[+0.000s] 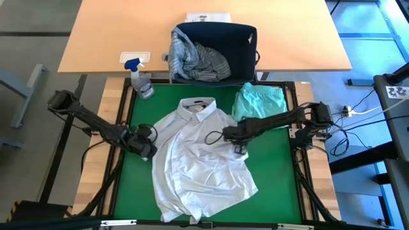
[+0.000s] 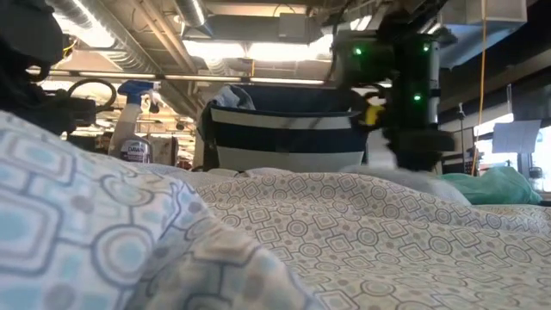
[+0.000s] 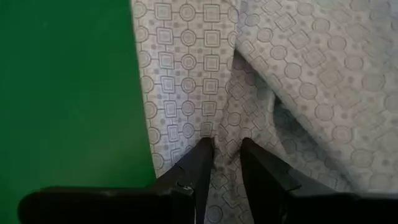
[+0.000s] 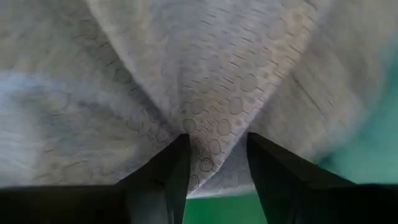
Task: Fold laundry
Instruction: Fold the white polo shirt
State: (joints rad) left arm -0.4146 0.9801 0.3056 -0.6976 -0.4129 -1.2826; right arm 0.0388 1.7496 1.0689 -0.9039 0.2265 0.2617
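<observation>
Left gripper (image 3: 225, 149) is clamped on the shirt's (image 1: 198, 160) nine-o'clock edge; right gripper (image 4: 217, 146) is part open over its three-o'clock side. Best lift together, evenly, once both grip.

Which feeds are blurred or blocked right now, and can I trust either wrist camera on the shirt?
Low view: the patterned shirt fills the foreground, out of focus, ceiling lights glaring behind the basket. Right wrist view: shirt smeared and soft around the right gripper. Left wrist view: sharp, pattern crisp at the left gripper. High view: evenly lit, unobstructed.

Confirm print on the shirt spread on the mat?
Pale shirt, grey squares-and-circles print; clearest in left wrist view.
</observation>
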